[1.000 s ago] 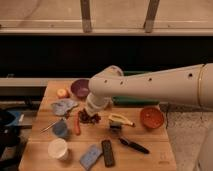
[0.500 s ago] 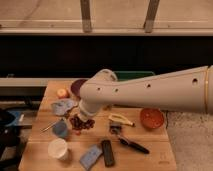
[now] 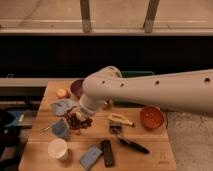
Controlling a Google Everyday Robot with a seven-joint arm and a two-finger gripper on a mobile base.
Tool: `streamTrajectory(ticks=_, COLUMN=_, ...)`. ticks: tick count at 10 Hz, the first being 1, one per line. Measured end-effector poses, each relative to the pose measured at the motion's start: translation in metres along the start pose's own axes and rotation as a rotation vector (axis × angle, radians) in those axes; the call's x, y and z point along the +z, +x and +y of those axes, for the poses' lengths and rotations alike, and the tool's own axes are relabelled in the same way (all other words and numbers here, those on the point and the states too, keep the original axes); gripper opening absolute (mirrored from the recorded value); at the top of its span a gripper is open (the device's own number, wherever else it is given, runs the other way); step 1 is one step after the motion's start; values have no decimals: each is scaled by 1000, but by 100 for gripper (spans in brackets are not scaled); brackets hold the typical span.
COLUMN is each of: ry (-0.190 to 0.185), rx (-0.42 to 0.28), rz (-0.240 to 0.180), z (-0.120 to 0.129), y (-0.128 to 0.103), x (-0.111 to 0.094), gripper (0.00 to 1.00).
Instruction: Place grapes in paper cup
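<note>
The grapes [image 3: 80, 122], a dark reddish-purple bunch, hang just under the end of my big white arm at the table's left-middle. My gripper [image 3: 76, 114] is at the top of the bunch and shut on it, with its fingers mostly hidden by the wrist. The white paper cup [image 3: 58, 148] stands upright near the front left edge, below and left of the grapes, apart from them.
A light blue cup [image 3: 60, 129] sits between the grapes and the paper cup. A purple bowl [image 3: 77, 88], a round fruit [image 3: 62, 93] and a blue cloth [image 3: 62, 106] lie behind. A banana [image 3: 121, 119], orange bowl [image 3: 151, 117], black remote [image 3: 107, 152] and blue sponge [image 3: 90, 157] lie to the right.
The arm has swung left and toward the table's front, carrying the grapes with it closer to the blue cup and the paper cup.
</note>
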Motion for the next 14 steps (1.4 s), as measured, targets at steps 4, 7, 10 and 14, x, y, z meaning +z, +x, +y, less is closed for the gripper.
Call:
streamTrajectory(ticks=4, ry=-2, rx=-1, rz=2, z=0, y=0, x=1, gripper=0)
streamTrajectory(ticks=7, ry=-32, rx=-24, rz=29, z=0, y=-10, x=10, gripper=0)
streamTrajectory(ticks=10, ry=-43, rx=-42, rz=37, z=2, y=-14, x=14, gripper=0)
streamTrajectory(ticks=14, ry=-82, rx=-94, rz=-20, z=17, y=-17, x=9, gripper=0)
